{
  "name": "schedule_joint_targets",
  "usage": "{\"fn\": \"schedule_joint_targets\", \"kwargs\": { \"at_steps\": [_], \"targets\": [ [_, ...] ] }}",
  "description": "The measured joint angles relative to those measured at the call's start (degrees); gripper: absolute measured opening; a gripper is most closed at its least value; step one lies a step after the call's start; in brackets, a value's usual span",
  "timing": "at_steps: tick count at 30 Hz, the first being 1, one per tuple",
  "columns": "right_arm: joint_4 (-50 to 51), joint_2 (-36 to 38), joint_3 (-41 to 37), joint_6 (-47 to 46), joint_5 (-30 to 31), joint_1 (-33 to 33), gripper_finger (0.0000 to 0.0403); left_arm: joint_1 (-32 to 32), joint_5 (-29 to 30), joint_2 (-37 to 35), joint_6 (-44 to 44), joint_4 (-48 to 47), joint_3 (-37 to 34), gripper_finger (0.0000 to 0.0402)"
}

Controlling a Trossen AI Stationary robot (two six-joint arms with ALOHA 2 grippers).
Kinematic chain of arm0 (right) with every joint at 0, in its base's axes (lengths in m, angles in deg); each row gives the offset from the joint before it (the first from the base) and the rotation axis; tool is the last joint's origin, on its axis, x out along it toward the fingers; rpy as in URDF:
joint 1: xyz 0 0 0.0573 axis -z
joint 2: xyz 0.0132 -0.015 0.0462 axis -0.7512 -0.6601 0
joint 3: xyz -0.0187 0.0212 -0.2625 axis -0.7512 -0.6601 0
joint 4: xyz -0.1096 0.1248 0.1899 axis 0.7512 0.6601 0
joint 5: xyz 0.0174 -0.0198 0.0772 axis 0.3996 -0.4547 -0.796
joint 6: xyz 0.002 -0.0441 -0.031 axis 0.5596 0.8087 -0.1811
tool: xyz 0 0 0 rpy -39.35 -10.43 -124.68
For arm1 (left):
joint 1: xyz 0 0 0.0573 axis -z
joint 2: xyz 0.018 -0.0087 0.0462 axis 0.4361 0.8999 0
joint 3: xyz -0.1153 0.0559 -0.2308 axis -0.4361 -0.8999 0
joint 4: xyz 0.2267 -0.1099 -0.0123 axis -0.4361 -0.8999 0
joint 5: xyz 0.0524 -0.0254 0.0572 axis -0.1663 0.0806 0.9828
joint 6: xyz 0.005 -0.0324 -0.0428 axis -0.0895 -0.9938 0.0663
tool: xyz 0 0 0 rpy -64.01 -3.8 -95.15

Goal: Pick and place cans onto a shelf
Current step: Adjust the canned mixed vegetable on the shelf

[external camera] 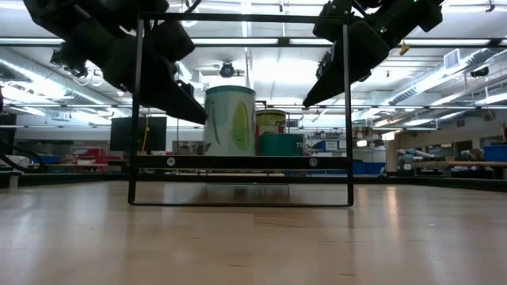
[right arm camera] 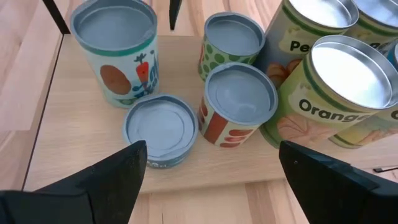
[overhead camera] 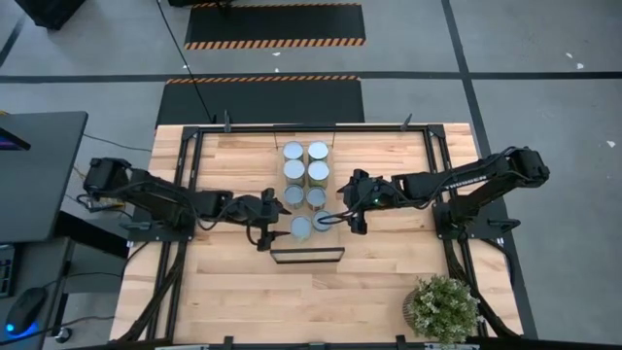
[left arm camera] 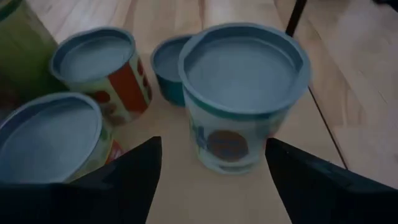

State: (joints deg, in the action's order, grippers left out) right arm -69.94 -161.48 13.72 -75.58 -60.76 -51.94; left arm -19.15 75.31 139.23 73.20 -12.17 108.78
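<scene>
Shelf (left arm camera: 186, 180) — can (left arm camera: 239, 93) (upright) between left claw (left arm camera: 211, 168)

A large industrial lab or workshop hall: long fluorescent ceiling lights (external camera: 444, 75) and exposed ducting overhead, cluttered workbenches (external camera: 467, 165) far across the room, a grey concrete floor (overhead camera: 544, 49) with black mats edged in hazard stripes (overhead camera: 274, 44) beyond the wooden desk (overhead camera: 243, 292).

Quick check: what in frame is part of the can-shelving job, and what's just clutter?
Job:
- cans, grouped on the board
- shelf, light wood board under them
- left gripper, beside the cans
- right gripper, on their other side

Lying about:
- potted plant at the table corner
- black metal frame on the table
</scene>
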Motion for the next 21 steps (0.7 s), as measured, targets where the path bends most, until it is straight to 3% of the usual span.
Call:
{"fn": "schedule_joint_targets", "kwargs": {
  "at_steps": [5, 14, 21],
  "targets": [
    [-0.1, 0.0, 0.0, 0.0, 0.0, 0.0, 0.0373, 0.0, -2.3, 3.1, 0.4, 5.7, 0.0, 0.0286],
    [-0.3, 0.0, 0.0, -0.2, 0.0, 0.0, 0.0373, 1.1, -8.5, 3.2, -0.5, 7.6, 0.0, 0.0286],
    [-0.6, 0.0, 0.0, 0.2, 0.0, 0.0, 0.0373, 1.2, -9.1, 3.2, -0.8, 7.6, 0.0, 0.0286]
  ]
}}
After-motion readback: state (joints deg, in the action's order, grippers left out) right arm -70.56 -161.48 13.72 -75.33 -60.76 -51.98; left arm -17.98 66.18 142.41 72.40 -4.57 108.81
